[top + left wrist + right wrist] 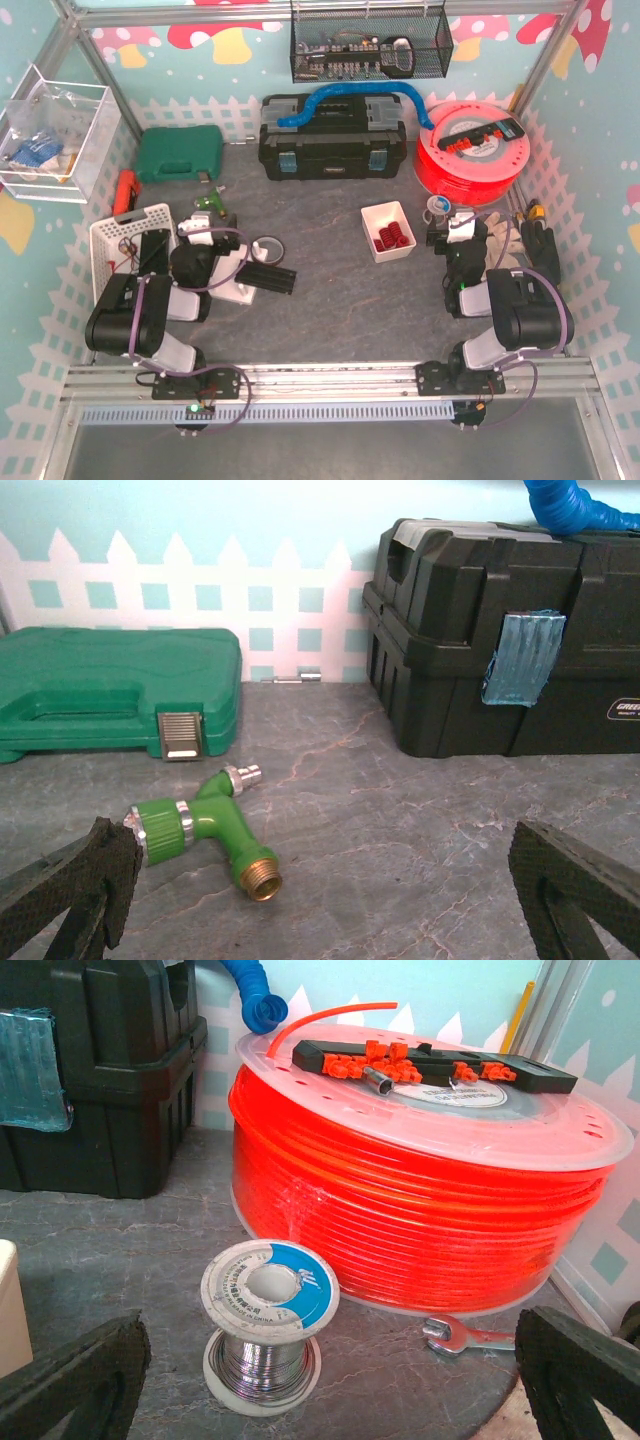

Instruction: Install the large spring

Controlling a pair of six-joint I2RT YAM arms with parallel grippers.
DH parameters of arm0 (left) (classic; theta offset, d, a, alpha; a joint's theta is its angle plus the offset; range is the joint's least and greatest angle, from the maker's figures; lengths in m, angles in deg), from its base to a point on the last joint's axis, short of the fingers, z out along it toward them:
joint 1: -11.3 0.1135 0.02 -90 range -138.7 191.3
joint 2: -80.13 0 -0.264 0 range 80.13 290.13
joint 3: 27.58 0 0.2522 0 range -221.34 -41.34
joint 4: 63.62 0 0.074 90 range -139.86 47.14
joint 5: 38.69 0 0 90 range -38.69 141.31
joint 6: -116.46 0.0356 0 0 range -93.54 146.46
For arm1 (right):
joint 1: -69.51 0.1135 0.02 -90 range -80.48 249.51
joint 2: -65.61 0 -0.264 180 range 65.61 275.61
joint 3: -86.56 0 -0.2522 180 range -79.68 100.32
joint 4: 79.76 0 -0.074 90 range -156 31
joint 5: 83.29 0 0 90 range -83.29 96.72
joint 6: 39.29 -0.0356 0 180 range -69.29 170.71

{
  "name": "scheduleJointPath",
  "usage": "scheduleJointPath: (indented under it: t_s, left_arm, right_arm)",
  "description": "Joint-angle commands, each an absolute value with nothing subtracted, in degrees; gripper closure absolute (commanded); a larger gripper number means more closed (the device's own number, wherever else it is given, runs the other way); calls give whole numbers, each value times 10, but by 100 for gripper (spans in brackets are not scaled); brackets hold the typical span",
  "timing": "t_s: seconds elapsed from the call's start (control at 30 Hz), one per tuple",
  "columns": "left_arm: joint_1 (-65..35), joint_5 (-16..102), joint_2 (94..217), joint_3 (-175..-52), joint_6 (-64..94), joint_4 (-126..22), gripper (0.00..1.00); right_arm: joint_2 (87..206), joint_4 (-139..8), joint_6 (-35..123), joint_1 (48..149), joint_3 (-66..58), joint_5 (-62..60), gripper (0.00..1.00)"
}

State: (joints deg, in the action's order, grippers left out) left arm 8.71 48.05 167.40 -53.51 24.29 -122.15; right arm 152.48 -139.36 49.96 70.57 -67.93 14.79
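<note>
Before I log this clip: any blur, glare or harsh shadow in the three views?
Top external: even light, soft shadows, red springs small but sharp. Left wrist: green hose fitting crisp, fingers dark at the corners. Right wrist: mild sheen on the orange reel, wire spool in focus.

The left arm [135,320], at the lower left of the top view, and the right arm [520,310], at the lower right, are built alike: bulky, rounded black joint housings joined by pale grey-white links. A thin purple cable [222,236] loops along each arm. Each arm ends in a flat black base plate [455,378]. A small green light [193,409] glows under the left base. In the wrist views the fingers [75,890] are black wedges with a fine gridded texture.
</note>
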Motion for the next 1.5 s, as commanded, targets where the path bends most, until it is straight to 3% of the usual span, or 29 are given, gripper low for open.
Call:
scheduleJointPath:
  t_s: [0.0,0.17,0.43,0.67,0.73,0.93,1.1,1.3,1.47]
  left_arm:
    - [92,473,1675,-543,237,-1231,1]
    - [90,459,1663,-543,245,-1220,1]
    - [82,450,1499,-680,195,-879,1]
    - [82,477,1426,-823,-3,-606,1]
    - [83,490,1408,-845,-63,-516,1]
    - [95,385,1342,-817,-122,-489,1]
    - [79,337,1369,-842,-106,-408,13]
    - [-39,466,1395,-859,-17,-349,18]
    - [-186,496,1432,-895,209,-333,28]
  right_arm:
    - [1523,-1409,495,703,-681,151,1]
    - [1488,-1362,501,705,-666,142,1]
    - [1304,-1041,424,705,-529,90,1]
    - [1269,-714,227,705,-362,73,1]
    - [1262,-709,193,701,-375,55,1]
    - [1292,-677,187,718,-355,-103,1]
    - [1315,-621,232,842,-325,-46,1]
    - [1320,-653,265,957,-352,-8,1]
    - [1309,-693,286,997,-408,29,1]
